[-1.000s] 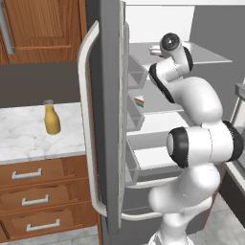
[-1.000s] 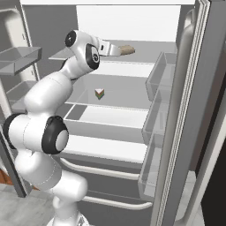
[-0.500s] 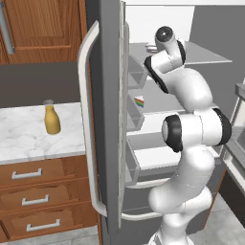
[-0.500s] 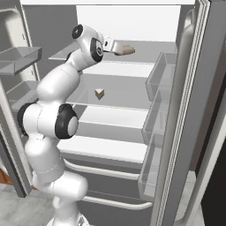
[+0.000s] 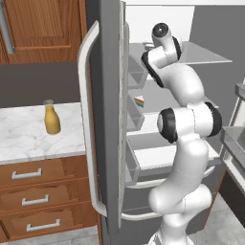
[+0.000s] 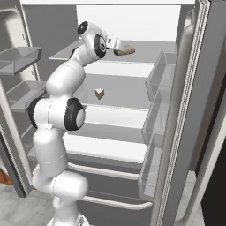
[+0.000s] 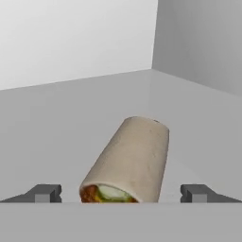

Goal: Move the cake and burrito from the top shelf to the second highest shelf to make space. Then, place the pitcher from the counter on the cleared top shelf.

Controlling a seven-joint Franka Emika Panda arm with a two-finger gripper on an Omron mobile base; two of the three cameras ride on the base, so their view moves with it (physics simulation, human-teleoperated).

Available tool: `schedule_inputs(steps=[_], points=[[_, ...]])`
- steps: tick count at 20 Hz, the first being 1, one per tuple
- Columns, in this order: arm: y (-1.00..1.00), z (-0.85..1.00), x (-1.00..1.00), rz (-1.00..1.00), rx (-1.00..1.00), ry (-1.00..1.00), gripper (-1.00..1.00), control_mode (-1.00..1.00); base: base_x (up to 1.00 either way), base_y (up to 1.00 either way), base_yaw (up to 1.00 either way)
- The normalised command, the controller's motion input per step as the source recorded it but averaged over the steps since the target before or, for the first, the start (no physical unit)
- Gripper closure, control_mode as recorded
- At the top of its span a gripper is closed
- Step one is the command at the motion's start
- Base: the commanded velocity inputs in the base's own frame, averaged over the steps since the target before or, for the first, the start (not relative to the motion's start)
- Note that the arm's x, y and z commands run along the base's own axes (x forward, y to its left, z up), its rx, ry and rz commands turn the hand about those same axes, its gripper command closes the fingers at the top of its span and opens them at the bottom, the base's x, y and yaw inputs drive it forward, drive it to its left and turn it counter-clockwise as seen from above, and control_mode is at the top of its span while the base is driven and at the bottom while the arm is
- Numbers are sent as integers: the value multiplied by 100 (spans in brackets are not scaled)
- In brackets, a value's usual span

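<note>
The tan burrito (image 7: 130,163) lies on the top shelf (image 6: 152,55), its cut end facing my hand. My gripper (image 7: 122,194) is open, and its fingertips (image 7: 47,193) flank the near end of the burrito (image 6: 126,50) without touching it. From the right base view the gripper (image 6: 116,44) reaches in over the shelf's left part. One level down, the rainbow cake (image 6: 99,93) sits on the second highest shelf (image 6: 132,90); the cake (image 5: 139,101) also shows past the door bins. The pitcher (image 5: 51,119) with yellow liquid stands on the marbled counter (image 5: 24,141).
The fridge's open left door (image 5: 107,119) with its long handle stands between the counter and the shelves. The right door (image 6: 185,110) carries clear bins (image 6: 159,79) close to the shelf ends. Wooden drawers (image 5: 33,196) sit below the counter.
The arm has swung its elbow in and straightened up, and the hand has crept a little closer to the burrito. The jaws stayed open; burrito, cake and pitcher have not moved.
</note>
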Motion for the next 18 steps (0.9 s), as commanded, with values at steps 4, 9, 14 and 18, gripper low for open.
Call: schedule_inputs(steps=[4, 9, 14, 18], points=[[-8, -31, 32, 0, 0, 0, -100, -100, 0, 0, 0], [-9, -17, 43, 0, 0, 0, -100, -100, 0, 0, 0], [-19, -14, 39, -1, 0, 0, -100, -100, 0, 0, 0], [-19, -24, 21, -3, 0, 0, 100, -100, 0, 0, 0]])
